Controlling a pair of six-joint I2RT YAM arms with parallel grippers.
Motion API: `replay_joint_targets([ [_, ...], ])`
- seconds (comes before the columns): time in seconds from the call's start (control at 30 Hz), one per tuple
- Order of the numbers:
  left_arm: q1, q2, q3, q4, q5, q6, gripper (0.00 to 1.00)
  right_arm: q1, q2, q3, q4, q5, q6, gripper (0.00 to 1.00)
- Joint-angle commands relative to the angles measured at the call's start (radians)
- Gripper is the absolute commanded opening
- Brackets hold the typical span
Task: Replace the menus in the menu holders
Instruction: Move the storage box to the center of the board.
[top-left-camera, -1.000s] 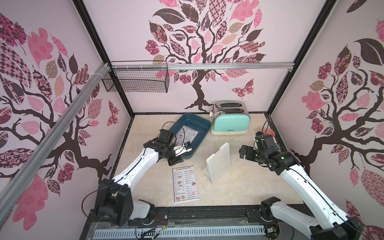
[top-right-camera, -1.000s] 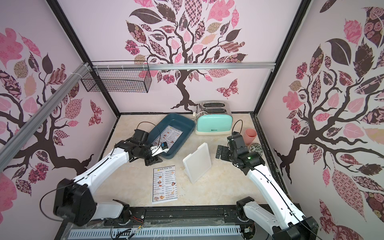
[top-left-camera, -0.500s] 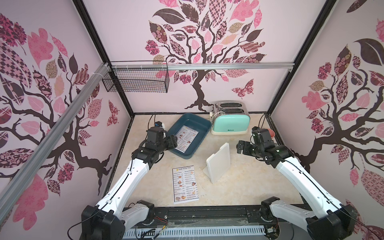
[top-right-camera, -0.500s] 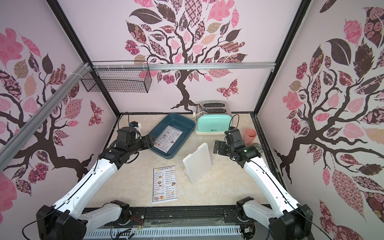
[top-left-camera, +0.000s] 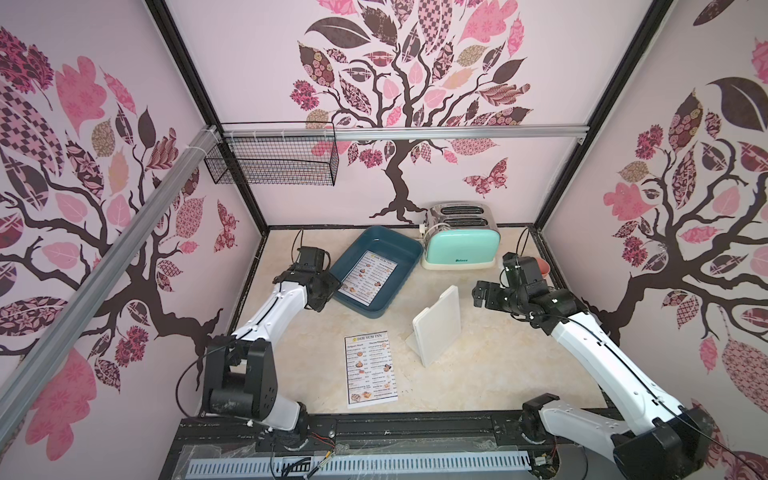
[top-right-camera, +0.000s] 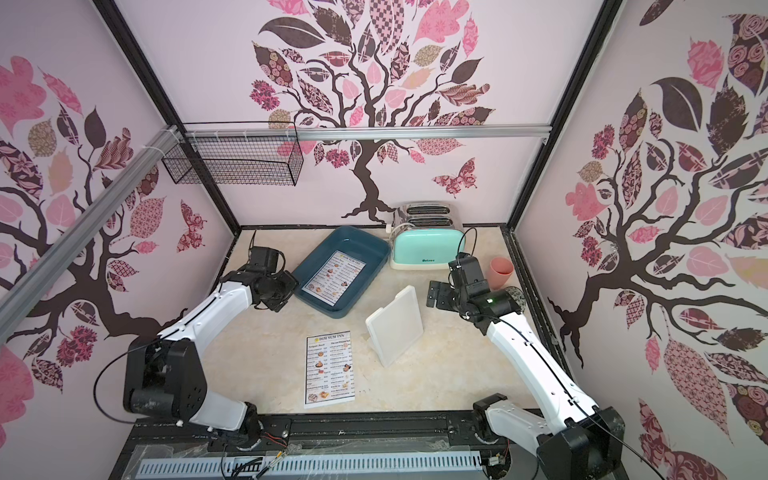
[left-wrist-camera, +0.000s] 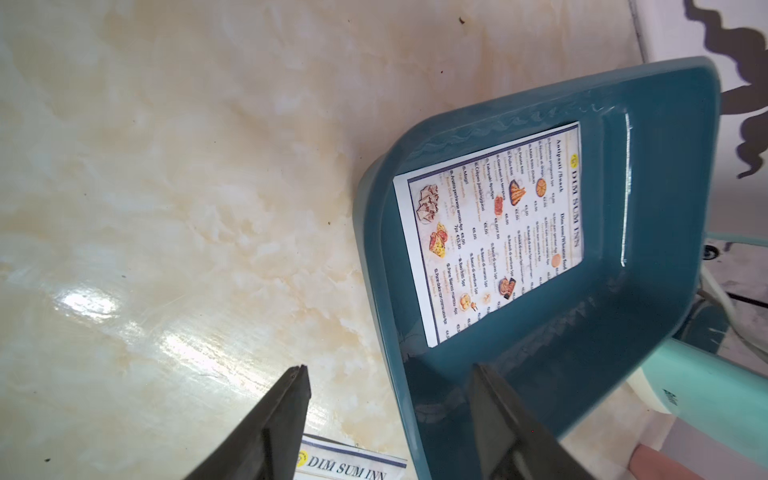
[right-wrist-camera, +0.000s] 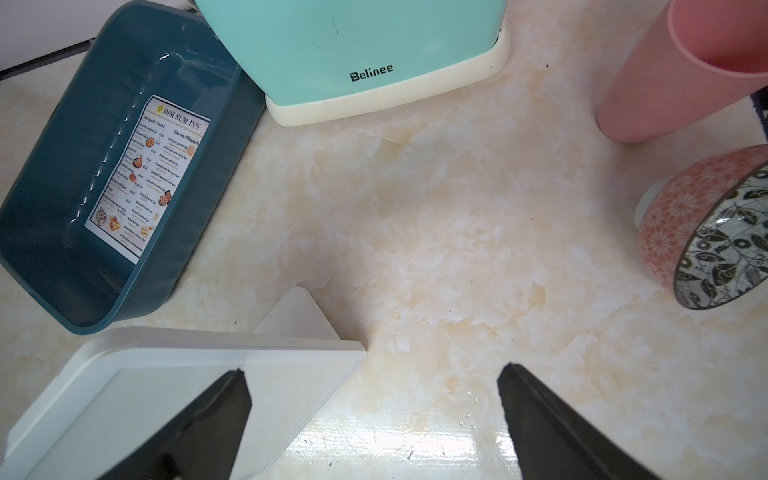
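Left gripper (left-wrist-camera: 388, 369) hangs open, empty, beside the glossy teal tray (top-left-camera: 400, 250) with one paper menu (top-left-camera: 371, 279) flat inside. The second menu (top-left-camera: 370, 368) lies on the marbled table (top-left-camera: 498, 374). The rounded white plastic holder (top-left-camera: 438, 324) stands mid-table. Right gripper (right-wrist-camera: 372, 370) is spread wide, empty. Its wrist view alone shows the floral bowl (right-wrist-camera: 706, 232) clearly.
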Motion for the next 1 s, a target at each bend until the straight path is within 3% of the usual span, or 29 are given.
replay_joint_targets([
  [0.0, 0.004, 0.075, 0.05, -0.078, 0.005, -0.028, 0.63, 0.005, -0.019, 0.035, -0.005, 0.024, -0.018, 1.0],
  [0.27, 0.003, 0.2, 0.102, -0.052, 0.042, -0.029, 0.48, 0.006, -0.003, 0.055, 0.001, 0.039, -0.038, 1.0],
  [0.67, 0.016, 0.266, 0.172, -0.105, -0.051, 0.056, 0.0, 0.005, 0.114, 0.178, 0.006, -0.023, -0.056, 1.0],
  [0.83, 0.07, 0.25, 0.185, -0.128, -0.109, 0.128, 0.0, 0.011, 0.217, 0.274, 0.024, -0.095, -0.037, 1.0],
  [0.97, 0.123, 0.222, 0.185, -0.137, -0.133, 0.269, 0.0, 0.06, 0.315, 0.378, 0.026, -0.103, -0.035, 1.0],
])
